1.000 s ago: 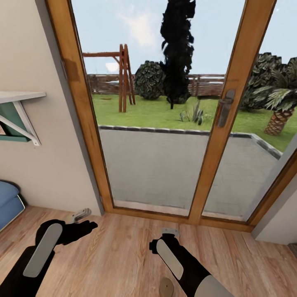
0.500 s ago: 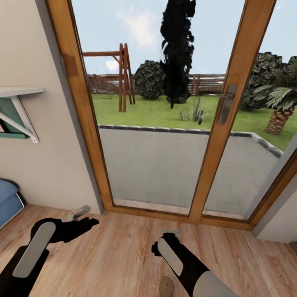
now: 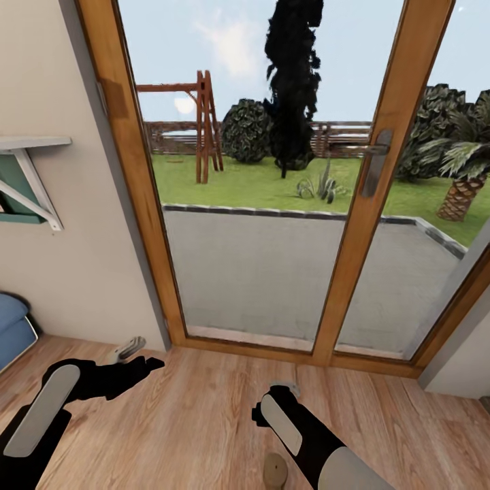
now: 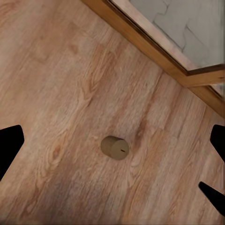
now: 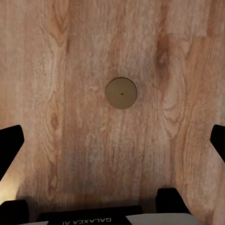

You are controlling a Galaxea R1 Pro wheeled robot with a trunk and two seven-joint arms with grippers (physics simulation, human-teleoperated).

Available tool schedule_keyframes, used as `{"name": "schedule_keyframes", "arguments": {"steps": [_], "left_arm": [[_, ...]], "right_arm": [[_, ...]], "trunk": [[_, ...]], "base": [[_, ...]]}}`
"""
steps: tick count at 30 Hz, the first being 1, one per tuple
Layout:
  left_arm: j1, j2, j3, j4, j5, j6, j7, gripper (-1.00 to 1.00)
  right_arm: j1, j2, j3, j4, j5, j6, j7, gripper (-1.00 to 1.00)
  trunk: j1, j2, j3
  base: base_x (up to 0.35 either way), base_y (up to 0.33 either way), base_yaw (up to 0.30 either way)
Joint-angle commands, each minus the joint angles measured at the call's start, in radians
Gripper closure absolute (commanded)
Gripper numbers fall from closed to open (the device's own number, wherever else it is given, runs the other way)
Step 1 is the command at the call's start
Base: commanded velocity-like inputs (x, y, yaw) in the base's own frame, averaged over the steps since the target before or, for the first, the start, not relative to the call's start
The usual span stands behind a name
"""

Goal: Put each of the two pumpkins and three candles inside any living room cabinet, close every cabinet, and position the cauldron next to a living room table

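One candle [image 5: 121, 93] stands upright on the wood floor [image 3: 204, 422], straight under my right gripper [image 5: 112, 140], whose fingers are spread wide with nothing between them. My left gripper [image 4: 112, 154] is spread and empty too, looking down at that candle from the side. Over the last second my view has sunk slightly in front of the glass door [image 3: 272, 204], so I judge I am settling in for the pickup.

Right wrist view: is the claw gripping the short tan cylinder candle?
No. The short tan cylinder candle stands alone on the wooden plank floor, apart from the open claw.
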Motion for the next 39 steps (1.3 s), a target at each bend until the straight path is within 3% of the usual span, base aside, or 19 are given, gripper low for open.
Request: {"name": "schedule_keyframes", "arguments": {"steps": [1,18,21,23,27,39], "left_arm": [[-0.001,0.001,-0.001,-0.001,0.013,0.000,0.010,-1.00],[-0.002,-0.001,-0.002,0.001,0.025,0.000,0.012,-1.00],[-0.002,0.004,0.001,0.002,0.052,0.000,0.012,-1.00],[-0.002,0.032,-0.001,0.003,0.083,-0.001,0.012,-1.00],[-0.002,0.048,-0.020,0.004,0.129,-0.001,0.012,-1.00],[-0.002,0.052,-0.030,0.004,0.143,-0.001,0.012,-1.00]], "right_arm": [[-0.001,0.000,0.004,0.000,-0.008,0.002,-0.009,-1.00],[-0.001,-0.001,0.005,-0.010,-0.005,0.000,-0.008,-1.00],[-0.001,-0.002,0.005,-0.011,-0.004,-0.001,-0.008,-1.00],[-0.001,-0.002,0.005,-0.011,-0.004,-0.002,-0.008,-1.00],[-0.001,-0.003,0.005,-0.009,-0.004,-0.002,-0.009,-1.00],[-0.001,-0.003,0.005,0.000,-0.003,-0.026,-0.007,-1.00]], "trunk": [[0.004,-0.008,-0.004],[0.069,-0.127,-0.057],[0.081,-0.148,-0.067],[0.088,-0.162,-0.073],[0.104,-0.190,-0.086],[0.150,-0.274,-0.123]], "base": [[0.000,0.000,0.000],[0.000,0.000,0.000],[0.000,0.000,0.000],[0.000,0.000,0.000],[0.000,0.000,0.000],[0.000,0.000,0.000]]}}
